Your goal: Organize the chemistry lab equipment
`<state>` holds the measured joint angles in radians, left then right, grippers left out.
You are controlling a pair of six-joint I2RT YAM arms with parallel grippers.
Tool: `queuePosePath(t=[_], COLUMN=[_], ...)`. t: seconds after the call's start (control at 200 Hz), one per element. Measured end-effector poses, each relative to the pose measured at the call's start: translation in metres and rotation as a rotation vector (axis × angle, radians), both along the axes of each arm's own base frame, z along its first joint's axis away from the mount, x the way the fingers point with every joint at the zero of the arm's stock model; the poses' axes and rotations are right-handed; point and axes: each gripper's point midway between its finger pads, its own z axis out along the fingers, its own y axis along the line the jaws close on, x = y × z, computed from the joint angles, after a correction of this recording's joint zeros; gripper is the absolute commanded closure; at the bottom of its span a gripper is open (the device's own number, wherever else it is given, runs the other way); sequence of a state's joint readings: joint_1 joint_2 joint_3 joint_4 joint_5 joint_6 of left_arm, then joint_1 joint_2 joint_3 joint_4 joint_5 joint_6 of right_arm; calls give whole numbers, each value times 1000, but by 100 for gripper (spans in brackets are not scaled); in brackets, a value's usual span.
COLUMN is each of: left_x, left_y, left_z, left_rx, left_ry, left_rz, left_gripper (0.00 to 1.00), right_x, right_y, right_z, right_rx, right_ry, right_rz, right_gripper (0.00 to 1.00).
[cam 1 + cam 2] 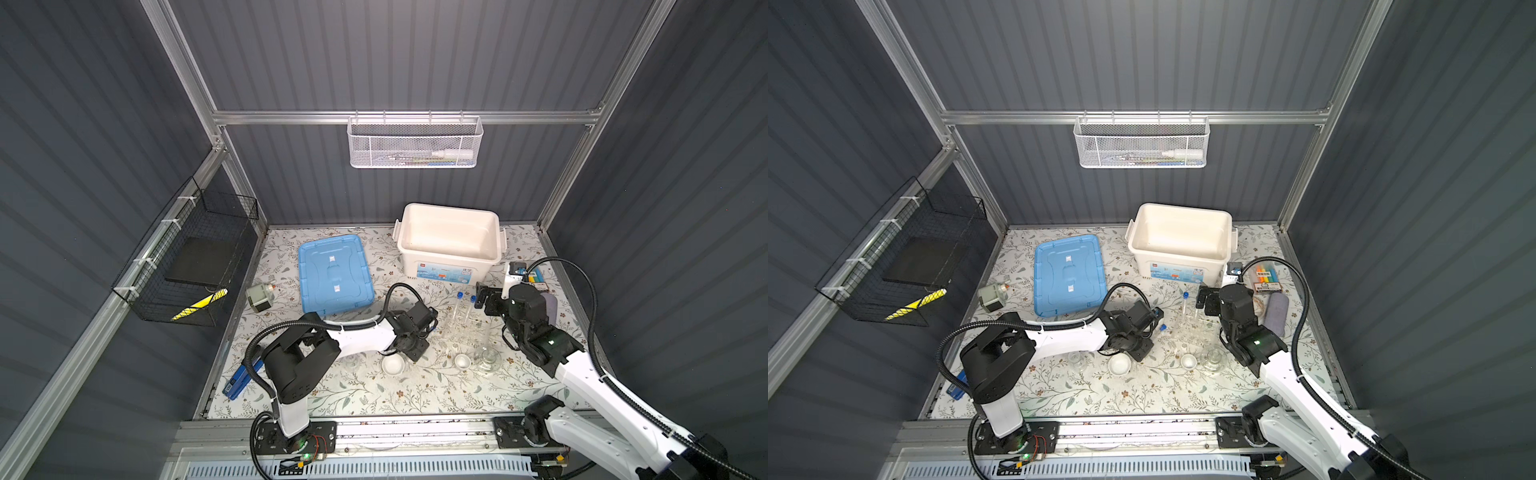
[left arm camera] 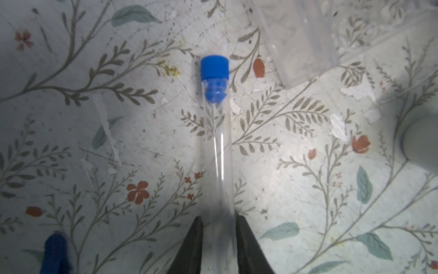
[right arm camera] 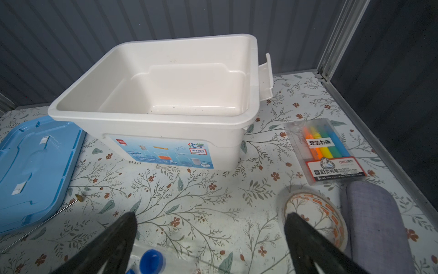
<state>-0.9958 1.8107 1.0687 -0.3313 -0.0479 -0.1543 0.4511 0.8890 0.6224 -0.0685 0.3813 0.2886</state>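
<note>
A clear test tube [image 2: 216, 142] with a blue cap [image 2: 214, 67] lies flat on the floral mat. My left gripper [image 2: 219, 219] is shut on its lower end, a dark finger pressed on each side; its cap [image 1: 1163, 327] also pokes out past the left gripper [image 1: 1152, 322] in a top view. Right of it stands the clear rack [image 1: 461, 328] with two upright blue-capped tubes [image 1: 460, 296]. My right gripper [image 3: 211, 218] hangs wide open over the rack, holding nothing. Two white dishes [image 1: 393, 365] [image 1: 462, 360] and a glass flask [image 1: 487, 357] sit near the front. A thin rod [image 3: 35, 227] lies by the lid.
An open white box [image 1: 449, 212] stands at the back, with its blue lid [image 1: 332, 274] flat to its left. A grey motor [image 1: 259, 297] and a blue stapler [image 1: 243, 378] lie far left. Highlighters [image 3: 327, 149], a tape roll [image 3: 315, 213] and a grey case [image 3: 374, 225] lie on the right.
</note>
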Motion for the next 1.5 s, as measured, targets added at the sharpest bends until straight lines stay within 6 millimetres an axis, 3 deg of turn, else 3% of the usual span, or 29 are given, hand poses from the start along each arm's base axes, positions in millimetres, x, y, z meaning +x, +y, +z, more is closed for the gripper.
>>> queuePosePath(t=[0.34, 0.91, 1.236, 1.501], left_x=[3, 21, 40, 50], left_y=[-7, -10, -23, -25], left_z=[1, 9, 56, 80], left_rx=[-29, -63, -186, -226], left_ry=[-8, -70, -191, -270], left_rz=[10, 78, 102, 110], left_gripper=[81, 82, 82, 81], right_x=[-1, -2, 5, 18], right_y=[-6, 10, 26, 39], right_z=[6, 4, 22, 33], right_rx=[55, 89, 125, 191], right_ry=[-9, 20, 20, 69], right_rz=[-2, 79, 147, 211], right_gripper=[1, 1, 1, 6])
